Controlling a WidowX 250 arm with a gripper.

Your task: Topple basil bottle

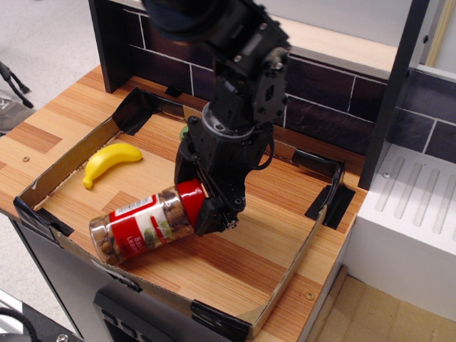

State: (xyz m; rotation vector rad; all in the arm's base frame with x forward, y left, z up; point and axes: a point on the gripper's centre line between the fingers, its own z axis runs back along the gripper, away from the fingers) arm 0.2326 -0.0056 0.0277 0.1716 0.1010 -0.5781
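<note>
The basil bottle [142, 226] lies on its side on the wooden tray floor near the front left edge. Its red lid [191, 201] points right and its base points to the front left corner. It is a clear jar with a red-and-white label and brownish contents. My gripper [211, 214] hangs from the black arm right at the lid and grips it from the right side. Its fingertips look closed around the lid and hold the bottle. The green pepper [184, 132] is almost wholly hidden behind the arm.
A yellow banana [110, 162] lies at the left of the tray. The low cardboard wall [288, 274] rings the wooden floor, with black corner clips. A dark tiled backsplash [320, 107] stands behind, and a white appliance [413, 206] stands to the right.
</note>
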